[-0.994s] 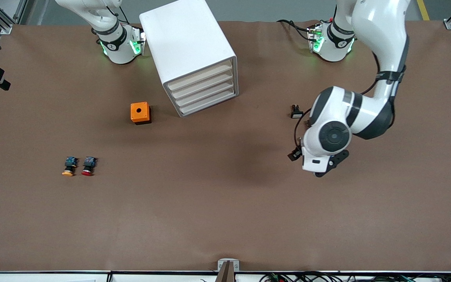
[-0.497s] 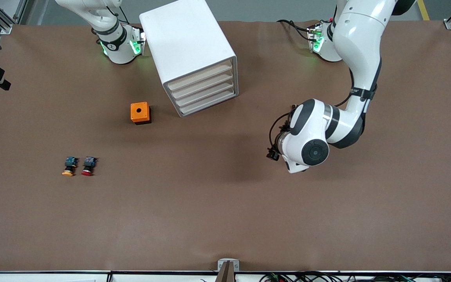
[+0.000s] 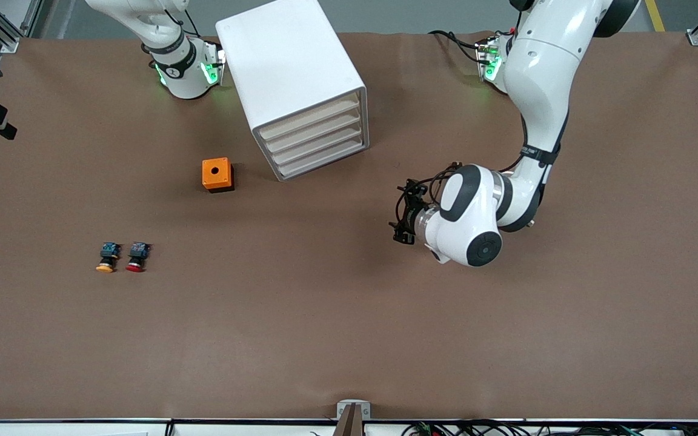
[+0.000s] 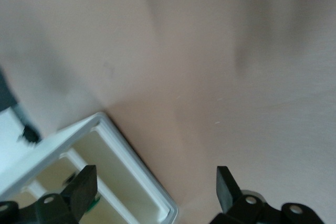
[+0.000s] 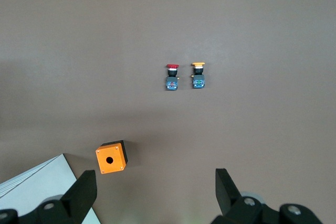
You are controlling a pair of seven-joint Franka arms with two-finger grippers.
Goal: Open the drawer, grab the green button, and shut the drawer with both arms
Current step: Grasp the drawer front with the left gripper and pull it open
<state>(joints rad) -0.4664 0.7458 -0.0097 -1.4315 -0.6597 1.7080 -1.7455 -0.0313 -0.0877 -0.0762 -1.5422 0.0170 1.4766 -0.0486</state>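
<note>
From my console I see the left arm (image 3: 537,79) reaching down from its base, its forearm sloping toward the front camera, then bending at the elbow so the wrist turns toward the cabinet (image 3: 297,85). The left gripper (image 3: 402,219) hangs over bare brown table (image 3: 349,327), between the arm's elbow and the cabinet's drawer fronts, pointing roughly sideways toward them. In the left wrist view its two black fingers (image 4: 84,184) stand wide apart with nothing between them, and a corner of the white cabinet with its cream-coloured drawer faces fills the space ahead. The lowest drawer (image 3: 325,159) sits flush with the three above it, fully pushed in. I can see only a bit of the green button, beside one of the left gripper's fingers. The right arm (image 3: 161,30) waits high near its base; I cannot find its gripper from the front, but the right wrist view shows the right gripper (image 5: 155,190) splayed, unloaded, looking down on the orange box (image 5: 110,157) with a round hole in its top, beside the cabinet corner. Nearer the front camera, the red-capped button (image 3: 136,257) and the yellow-capped button (image 3: 106,257) lie side by side, just apart.
</note>
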